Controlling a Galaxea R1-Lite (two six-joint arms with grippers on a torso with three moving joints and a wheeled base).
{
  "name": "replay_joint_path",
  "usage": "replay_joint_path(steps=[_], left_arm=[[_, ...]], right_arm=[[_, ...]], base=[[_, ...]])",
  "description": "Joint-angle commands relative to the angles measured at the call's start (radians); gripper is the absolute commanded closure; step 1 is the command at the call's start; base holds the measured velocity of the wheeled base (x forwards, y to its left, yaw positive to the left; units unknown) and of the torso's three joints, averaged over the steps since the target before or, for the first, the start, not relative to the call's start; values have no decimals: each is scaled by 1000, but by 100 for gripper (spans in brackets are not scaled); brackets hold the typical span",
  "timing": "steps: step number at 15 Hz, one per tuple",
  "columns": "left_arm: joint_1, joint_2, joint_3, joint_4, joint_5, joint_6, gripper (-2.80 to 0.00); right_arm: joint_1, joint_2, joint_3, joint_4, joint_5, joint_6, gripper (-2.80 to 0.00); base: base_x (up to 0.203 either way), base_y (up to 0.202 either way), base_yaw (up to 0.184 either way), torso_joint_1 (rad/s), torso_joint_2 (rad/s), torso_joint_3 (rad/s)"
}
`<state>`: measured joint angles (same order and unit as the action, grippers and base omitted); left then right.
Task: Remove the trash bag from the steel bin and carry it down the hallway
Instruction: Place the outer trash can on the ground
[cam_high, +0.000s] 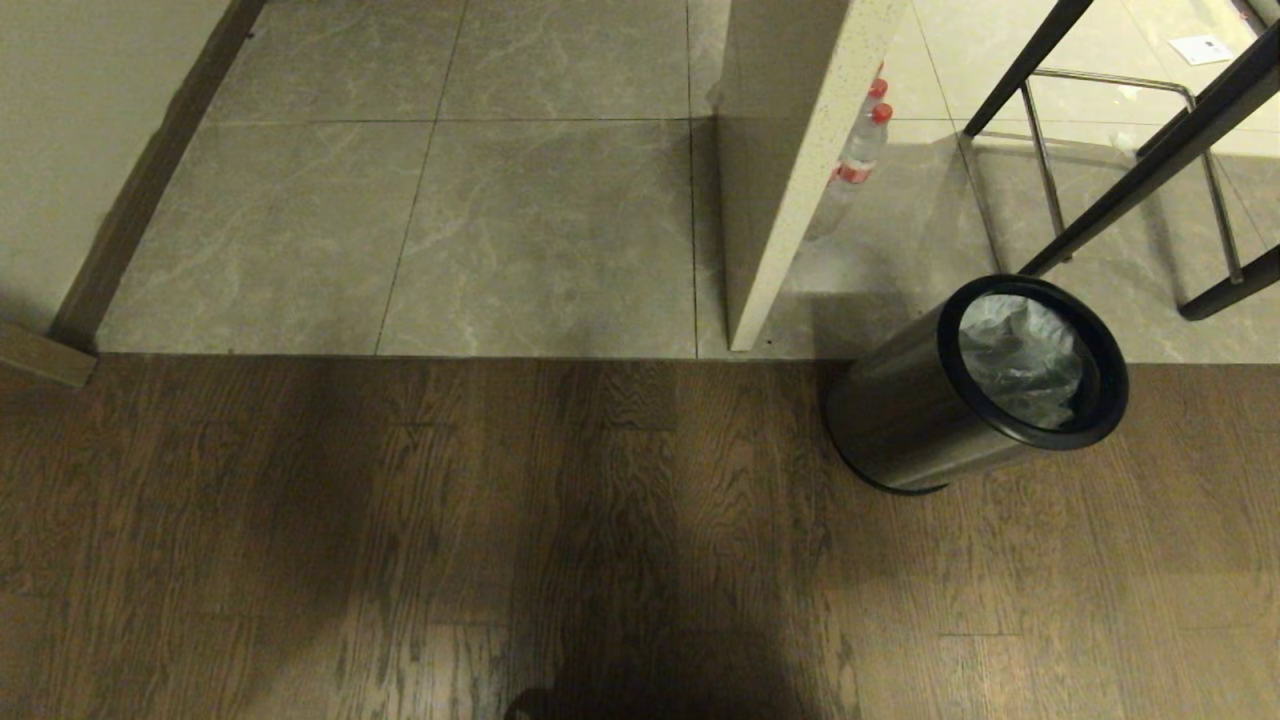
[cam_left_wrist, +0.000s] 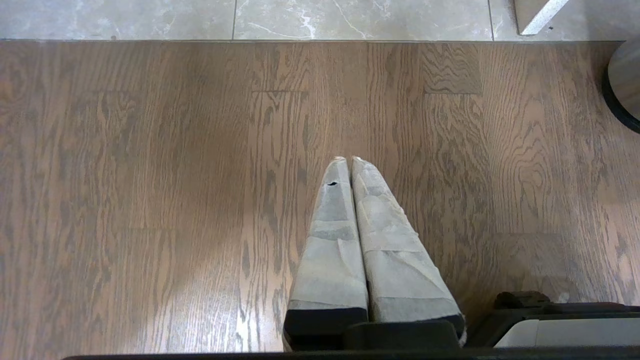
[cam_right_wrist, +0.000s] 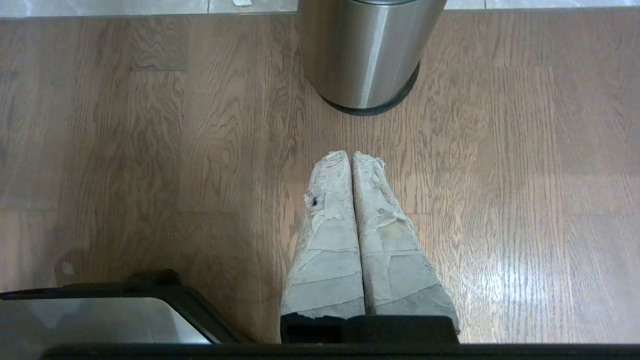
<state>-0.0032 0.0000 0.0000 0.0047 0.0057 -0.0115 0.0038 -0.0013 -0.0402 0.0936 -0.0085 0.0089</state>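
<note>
The brown wood-plank floor (cam_high: 420, 540) fills the near half of the head view and meets the grey marbled tiles of the hallway (cam_high: 540, 230) along a straight seam. A cream wall end (cam_high: 790, 170) stands on the tiles, with red-capped plastic bottles (cam_high: 862, 150) just behind it and the dark legs of a stool (cam_high: 1150, 160) to the right. The steel bin (cam_high: 915, 410) stands upright on the wood right at the seam (black rim on top), and the trash bag (cam_high: 1020, 360) sits crumpled inside it. The left gripper (cam_left_wrist: 348, 159) hangs over bare planks, its taped fingers pressed together on nothing. The right gripper (cam_right_wrist: 349, 154) is likewise closed and empty, near the bin's base but apart from it.
</note>
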Motion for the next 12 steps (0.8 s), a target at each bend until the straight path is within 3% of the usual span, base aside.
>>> replay_joint_path(steps=[1, 4, 7, 10, 12], left_arm=[[0, 0, 2, 0, 0, -1, 0], [0, -1, 2, 0, 0, -1, 0], [0, 0, 2, 0, 0, -1, 0], [0, -2, 2, 0, 0, -1, 0], [0, -2, 2, 0, 0, -1, 0]], right_arm=[[1, -1, 1, 1, 1, -18, 0], [1, 2, -30, 9, -1, 1, 0], [0, 87, -216, 134, -1, 49, 0], [5, 329, -497, 381, -6, 100, 0], [13, 530, -598, 445, -6, 129, 0]], base=[[0, 0, 0, 0, 0, 0], [0, 0, 0, 0, 0, 0], [0, 0, 0, 0, 0, 0], [0, 0, 0, 0, 0, 0], [0, 0, 0, 0, 0, 0]])
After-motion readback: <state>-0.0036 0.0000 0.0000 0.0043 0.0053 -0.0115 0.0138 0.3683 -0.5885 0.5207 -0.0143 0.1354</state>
